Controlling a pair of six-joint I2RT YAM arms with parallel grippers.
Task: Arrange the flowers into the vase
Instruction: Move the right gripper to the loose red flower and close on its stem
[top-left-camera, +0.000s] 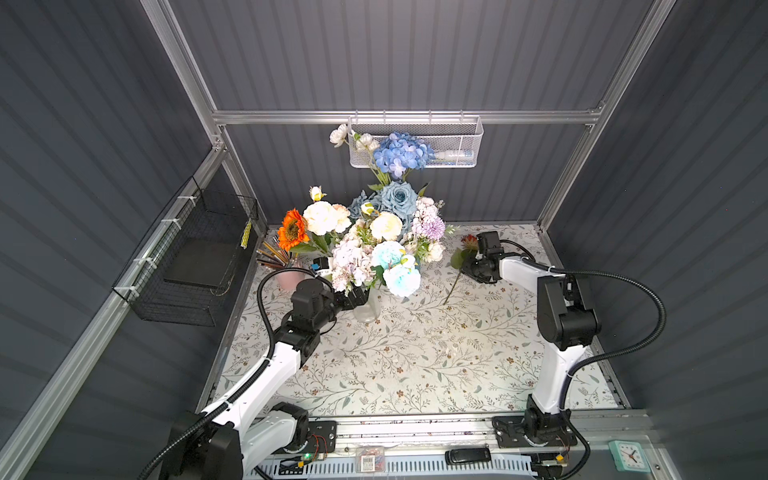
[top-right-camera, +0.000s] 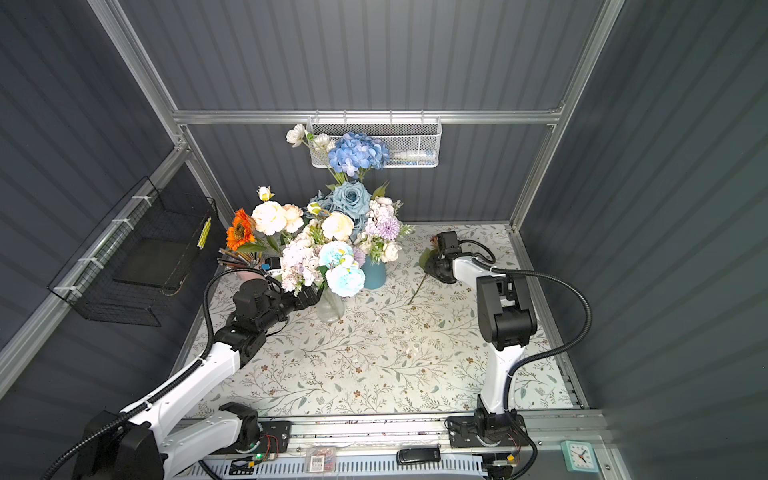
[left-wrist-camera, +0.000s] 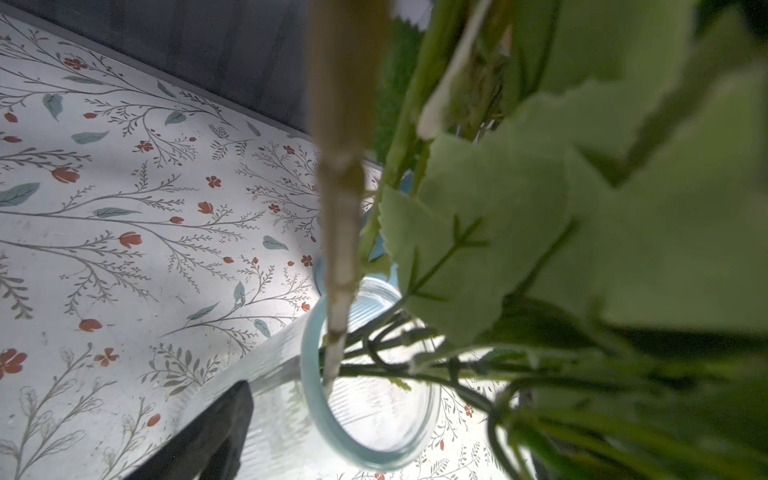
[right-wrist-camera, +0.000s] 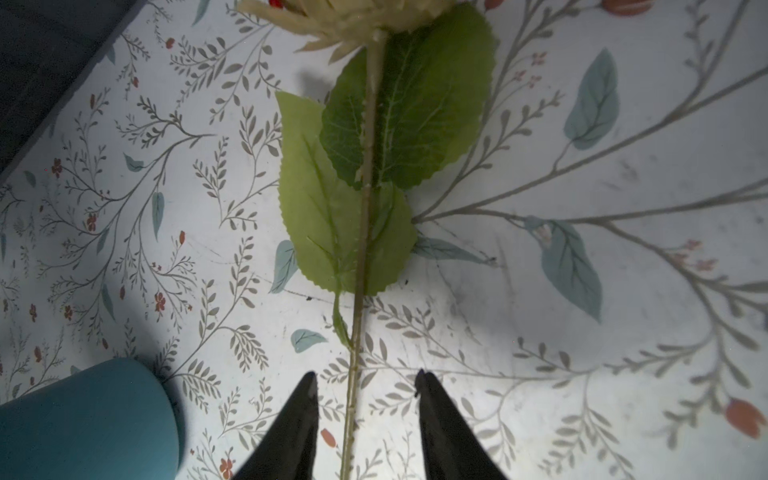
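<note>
Flower (right-wrist-camera: 365, 232) lies flat, bloom seemingly rearward.

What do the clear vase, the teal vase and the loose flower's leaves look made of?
Clear vase: likely glass, ribbed, glossy, see-through.
Teal vase: matte, opaque, ceramic or plastic, unclear.
Loose flower's leaves: probably fabric, printed veins, cleanly cut serrated edges.

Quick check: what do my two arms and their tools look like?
The left arm and right arm have white links with black joints and motor housings. A black corrugated cable conduit runs along each. The right tool has two black, tapering, pointed fingers.
</note>
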